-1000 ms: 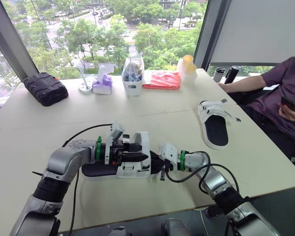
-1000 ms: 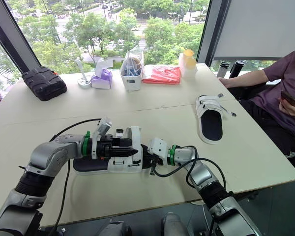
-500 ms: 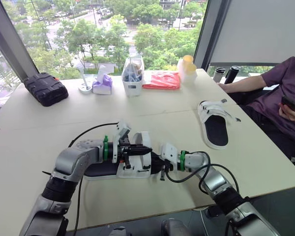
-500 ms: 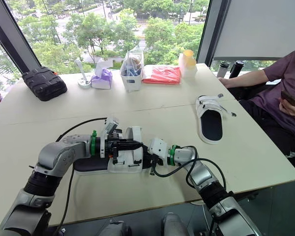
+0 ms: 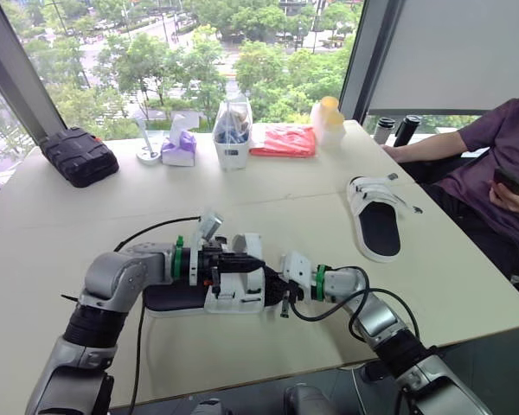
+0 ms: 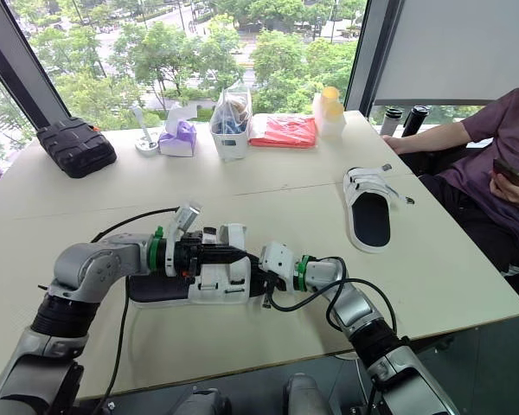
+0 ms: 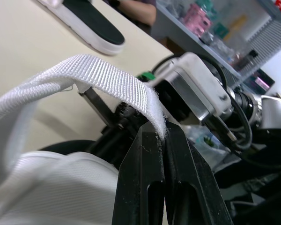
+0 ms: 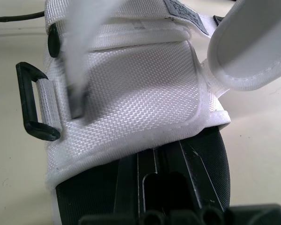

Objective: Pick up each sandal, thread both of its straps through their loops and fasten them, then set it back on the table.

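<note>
White woven strap (image 7: 107, 77) is clamped in your left gripper (image 7: 160, 135): the two black fingers are pressed narrowly together on its free end, and the strap arches up from the white upper of the near sandal (image 5: 235, 296) to that pinch. The near sandal lies on its sole on the table (image 5: 268, 194), toward 6 o'clock in your head view. Its black footbed points to 9 o'clock and its white upper sits at the 3 o'clock end. Your left arm reaches across it from 9 o'clock, with the gripper above the upper. Your right gripper (image 5: 281, 290) comes in from 3 o'clock and sits right against that end of the sandal, low over the black footbed. You cannot tell from these views whether it is gripping or not. A black loop (image 8: 30, 101) hangs at the side edge of the upper, with nothing threaded through it on the side you can see. The second sandal (image 5: 376, 226) lies flat on the table well apart, at about 2 o'clock from the near one, its straps loose. Along the far edge at 12 o'clock stand a purple tissue pack (image 5: 181, 147), a clear bag in a white holder (image 5: 233, 130) and a red packet (image 5: 285, 141). A black case (image 5: 80, 156) sits at 10 o'clock. A person (image 5: 493, 164) sits beside the table at 3 o'clock.
</note>
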Robot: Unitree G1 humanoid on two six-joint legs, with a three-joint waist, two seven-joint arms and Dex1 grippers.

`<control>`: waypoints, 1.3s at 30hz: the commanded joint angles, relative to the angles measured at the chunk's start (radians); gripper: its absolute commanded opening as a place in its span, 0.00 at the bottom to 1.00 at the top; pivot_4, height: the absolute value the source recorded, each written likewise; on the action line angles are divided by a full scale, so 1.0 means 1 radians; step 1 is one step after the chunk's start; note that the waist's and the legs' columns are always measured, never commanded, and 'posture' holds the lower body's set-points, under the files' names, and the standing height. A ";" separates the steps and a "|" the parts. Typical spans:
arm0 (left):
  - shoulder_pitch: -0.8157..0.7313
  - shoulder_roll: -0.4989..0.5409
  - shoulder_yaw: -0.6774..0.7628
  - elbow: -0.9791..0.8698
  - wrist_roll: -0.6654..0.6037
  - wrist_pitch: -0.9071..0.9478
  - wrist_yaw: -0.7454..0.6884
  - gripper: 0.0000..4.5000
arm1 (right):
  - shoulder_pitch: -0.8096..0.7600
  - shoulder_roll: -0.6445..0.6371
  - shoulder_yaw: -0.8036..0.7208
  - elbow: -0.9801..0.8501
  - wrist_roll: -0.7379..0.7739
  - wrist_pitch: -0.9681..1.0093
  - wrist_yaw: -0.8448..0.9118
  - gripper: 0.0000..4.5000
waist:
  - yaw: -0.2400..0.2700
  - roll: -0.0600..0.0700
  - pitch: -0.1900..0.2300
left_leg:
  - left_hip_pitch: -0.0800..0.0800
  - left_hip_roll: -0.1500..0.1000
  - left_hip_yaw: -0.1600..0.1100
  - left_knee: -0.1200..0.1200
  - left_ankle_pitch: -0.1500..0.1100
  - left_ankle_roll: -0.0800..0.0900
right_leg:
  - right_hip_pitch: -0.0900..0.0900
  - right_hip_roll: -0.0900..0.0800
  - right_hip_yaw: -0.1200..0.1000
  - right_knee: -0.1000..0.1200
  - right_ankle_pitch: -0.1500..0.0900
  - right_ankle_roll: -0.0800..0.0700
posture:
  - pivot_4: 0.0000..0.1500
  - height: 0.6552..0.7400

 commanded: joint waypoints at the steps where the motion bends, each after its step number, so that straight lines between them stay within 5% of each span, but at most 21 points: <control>1: -0.021 0.007 0.028 0.003 -0.015 -0.009 -0.008 0.01 | 0.053 -0.013 0.051 0.155 -0.112 0.094 -0.035 0.00 | 0.000 0.000 0.000 | 0.000 0.000 0.000 0.000 0.000 0.000 | 0.000 0.000 0.000 0.000 0.000 0.000 | 1.00 1.00; 22: 0.042 0.021 0.028 -0.028 -0.060 0.033 -0.002 0.01 | 0.052 -0.008 0.062 0.158 -0.121 0.086 -0.033 0.00 | -0.005 0.000 0.000 | 0.000 0.000 -0.001 0.000 0.000 0.000 | 0.000 -0.001 0.000 0.000 0.000 0.000 | 1.00 1.00; 39: 0.079 0.061 -0.138 0.034 0.201 -0.210 -0.014 0.01 | 0.050 -0.002 0.055 0.164 -0.118 0.082 -0.043 0.00 | -0.008 0.000 0.000 | -0.001 0.002 -0.001 -0.002 0.000 -0.001 | 0.000 -0.002 0.000 -0.001 0.000 0.000 | 1.00 1.00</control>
